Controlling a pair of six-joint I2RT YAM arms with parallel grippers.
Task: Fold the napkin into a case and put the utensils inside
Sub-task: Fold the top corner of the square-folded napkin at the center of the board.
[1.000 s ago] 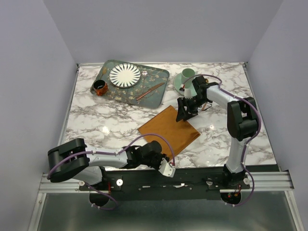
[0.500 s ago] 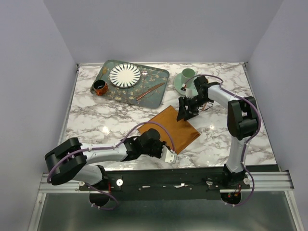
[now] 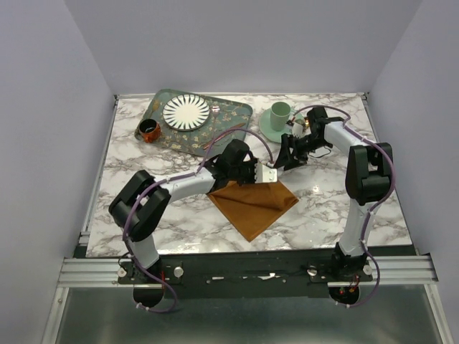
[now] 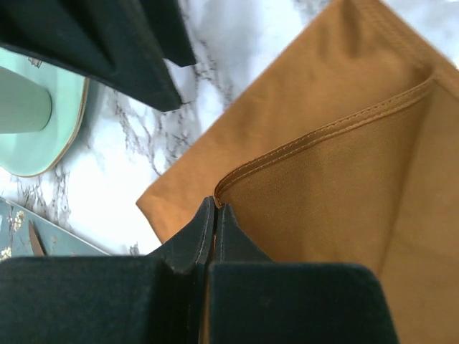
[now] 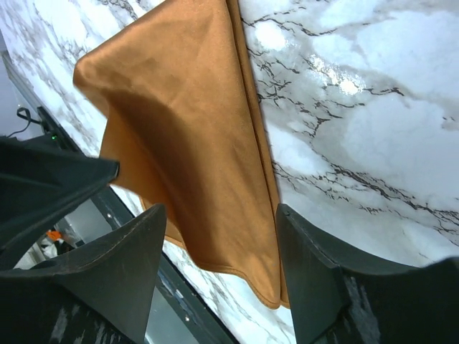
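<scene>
From above, the left gripper (image 3: 271, 174) pinches a corner of the napkin (image 3: 251, 208), the first fold seemingly in hand. The utensils (image 3: 222, 136) lie beyond the napkin on a tray (image 3: 240, 118). Its wrist view shows jaws clamped on the hem, while the right gripper (image 5: 219, 215) gapes wide above the napkin; next, I'd say, lay that corner flat.

Lab booth: blank walls (image 3: 237, 43), aluminium rail (image 3: 401, 266)

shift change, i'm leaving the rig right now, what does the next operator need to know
Left gripper: shut on a corner of the napkin, raised over the cloth.
Right gripper: open, empty, by the napkin's far corner.
Utensils: on the green tray, untouched.
Done: first fold half made.
Left: finish folding, then put the utensils in.
</scene>
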